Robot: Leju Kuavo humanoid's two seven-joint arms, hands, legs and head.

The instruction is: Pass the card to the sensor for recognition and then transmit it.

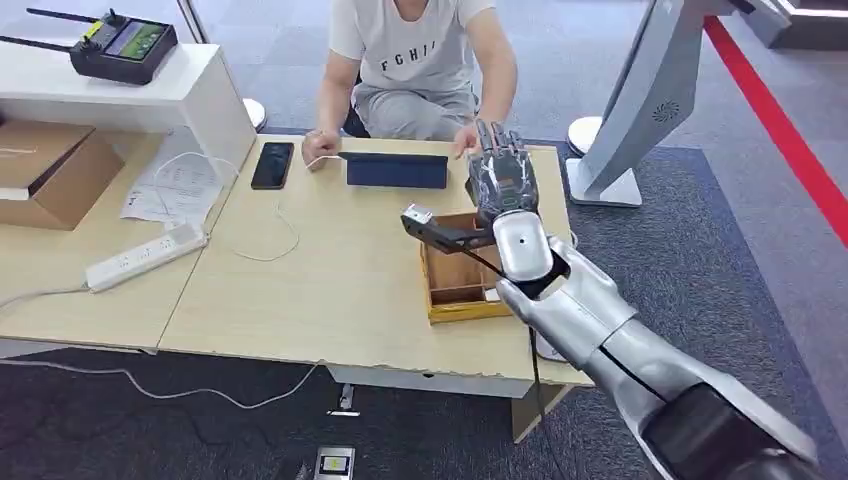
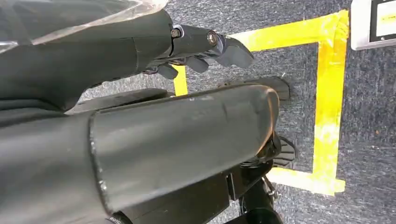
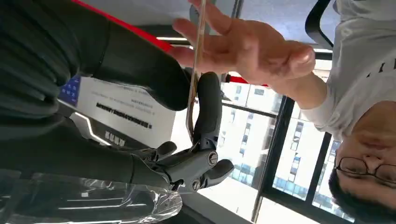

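My right hand (image 1: 505, 172) is raised over the far edge of the table, beyond the wooden box (image 1: 462, 282). In the right wrist view it (image 3: 198, 135) pinches a thin card (image 3: 195, 70), seen edge-on, between thumb and a finger. A person's open hand (image 3: 243, 46) reaches up against the card's far end. The dark tablet in a cover stands propped up on the table just left of my right hand. Down by the floor hangs my left hand (image 2: 205, 46), fingers loosely apart and holding nothing.
A person sits across the table (image 1: 330, 290). On it lie a black phone (image 1: 272, 165), a white cable and a power strip (image 1: 145, 258). A cardboard box (image 1: 45, 170) and a controller (image 1: 125, 45) sit left; a white stand (image 1: 640, 110) stands at right.
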